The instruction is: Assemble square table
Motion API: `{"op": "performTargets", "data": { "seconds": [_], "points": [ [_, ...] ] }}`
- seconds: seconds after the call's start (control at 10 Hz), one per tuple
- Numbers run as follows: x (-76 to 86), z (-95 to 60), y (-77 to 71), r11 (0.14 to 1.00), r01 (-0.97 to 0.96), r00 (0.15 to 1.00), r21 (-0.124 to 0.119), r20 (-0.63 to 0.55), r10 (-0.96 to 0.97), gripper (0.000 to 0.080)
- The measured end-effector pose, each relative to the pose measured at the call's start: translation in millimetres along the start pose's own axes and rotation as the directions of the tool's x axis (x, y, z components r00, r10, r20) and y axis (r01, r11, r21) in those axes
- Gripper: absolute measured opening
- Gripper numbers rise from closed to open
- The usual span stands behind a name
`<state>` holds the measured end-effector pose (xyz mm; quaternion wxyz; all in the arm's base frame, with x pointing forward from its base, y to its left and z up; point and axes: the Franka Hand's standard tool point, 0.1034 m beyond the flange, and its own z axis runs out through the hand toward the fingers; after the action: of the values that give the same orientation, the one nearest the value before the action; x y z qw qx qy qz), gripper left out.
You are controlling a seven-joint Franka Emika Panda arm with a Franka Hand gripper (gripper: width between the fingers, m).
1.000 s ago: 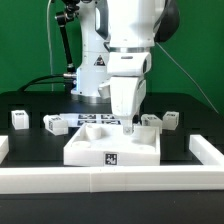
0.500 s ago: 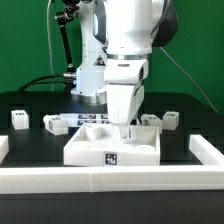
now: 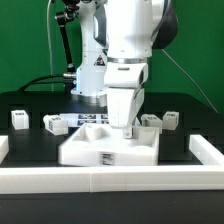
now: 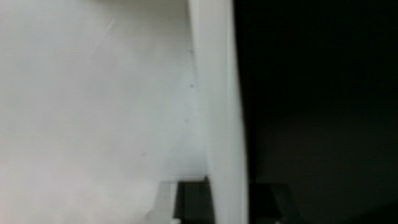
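Observation:
The square table's top [image 3: 105, 148], a large white slab with a raised rim and a tag on its front face, lies on the black table. My gripper [image 3: 128, 128] comes straight down onto its far rim, toward the exterior view's right, and is shut on it. In the wrist view the white rim [image 4: 214, 100] runs between the two dark fingers [image 4: 192, 205], with the gripper [image 4: 226, 203] clamped across it. Small white tagged legs lie behind the slab: two at the exterior view's left [image 3: 19, 118] [image 3: 53, 124] and two at its right [image 3: 150, 121] [image 3: 170, 120].
The marker board [image 3: 95, 118] lies flat behind the slab, near the robot's base. A long low white border wall [image 3: 110, 182] runs along the front, with raised ends at both sides [image 3: 208, 150].
The gripper came down a little and shut on the slab's far rim. The slab has shifted slightly toward the exterior view's left and looks blurred.

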<state>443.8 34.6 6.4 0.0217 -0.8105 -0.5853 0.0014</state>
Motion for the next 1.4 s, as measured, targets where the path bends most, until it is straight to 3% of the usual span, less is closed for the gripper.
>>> {"op": "performTargets", "data": {
  "seconds": [0.7, 0.9, 1.1, 1.4],
  "points": [
    [0.1, -0.1, 0.2, 1.000, 0.001, 1.000, -0.001, 0.000, -0.001, 0.0058],
    [3.5, -2.4, 6.7, 0.997, 0.072, 0.997, -0.008, 0.004, -0.072, 0.0058],
    [11.1, -4.3, 8.1, 0.996, 0.087, 0.996, 0.007, 0.010, -0.087, 0.0058],
    [6.7, -3.0, 10.7, 0.997, 0.083, 0.997, -0.004, 0.003, -0.083, 0.0058]
  ]
}}
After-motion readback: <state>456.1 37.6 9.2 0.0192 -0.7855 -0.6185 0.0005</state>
